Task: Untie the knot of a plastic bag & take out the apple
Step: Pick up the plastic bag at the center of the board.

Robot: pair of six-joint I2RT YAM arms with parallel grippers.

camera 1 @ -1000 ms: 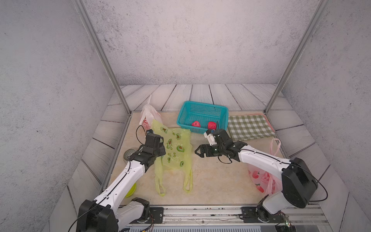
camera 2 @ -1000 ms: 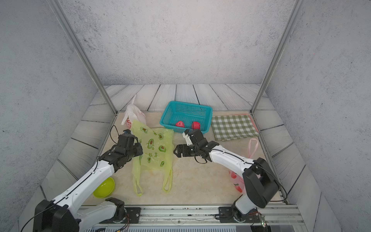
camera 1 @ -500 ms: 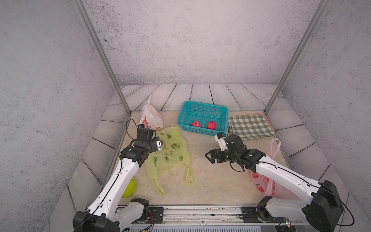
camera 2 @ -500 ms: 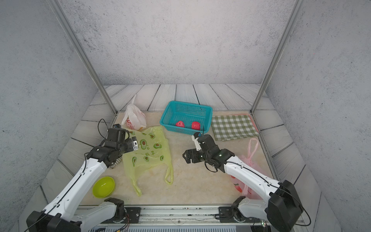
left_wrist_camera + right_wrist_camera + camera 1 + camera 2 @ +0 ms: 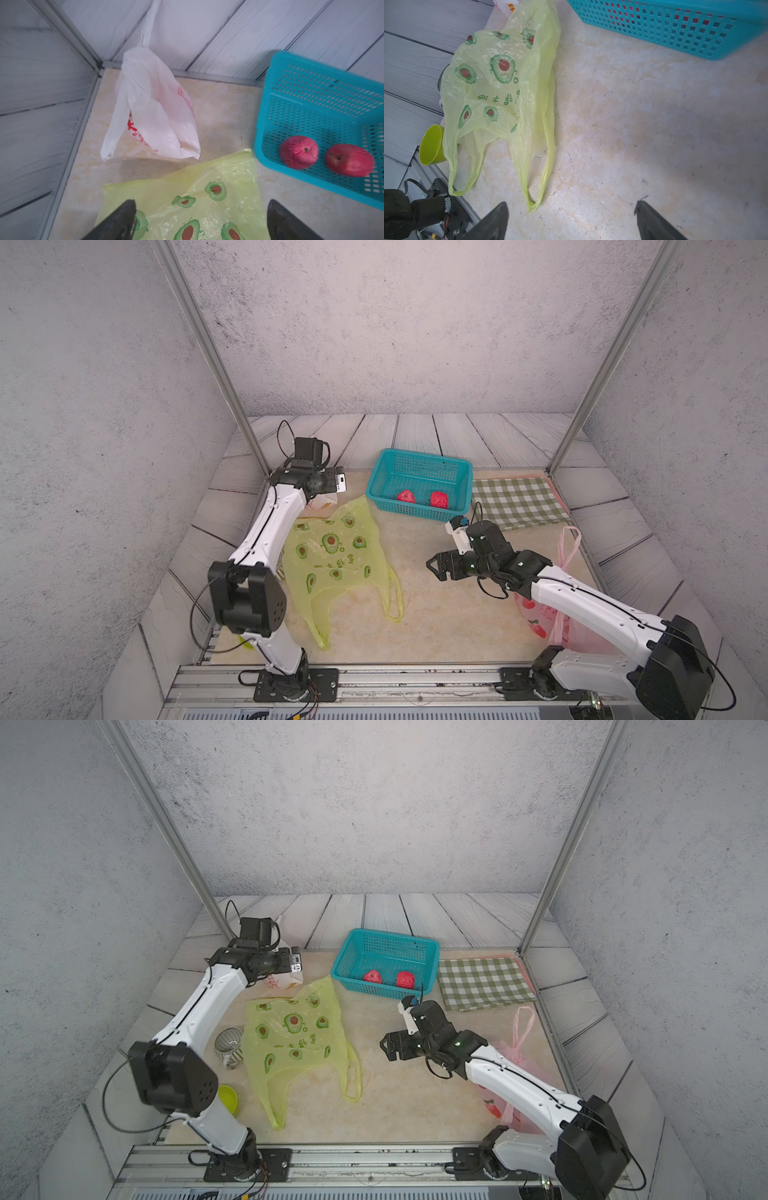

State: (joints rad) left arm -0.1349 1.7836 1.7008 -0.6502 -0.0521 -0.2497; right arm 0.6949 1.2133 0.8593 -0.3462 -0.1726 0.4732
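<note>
In a top view the white bag (image 5: pixel 280 982) sat tucked in the far corner. Left wrist: the left pincer (image 5: pixel 201 202) gaped empty and might snag the green bag (image 5: pixel 187 182) instead. Right wrist: the right pincer (image 5: pixel 572 204) gaped empty.

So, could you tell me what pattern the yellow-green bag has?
Green avocados with brown pits on the yellow-green bag, clearest in the right wrist view.
</note>
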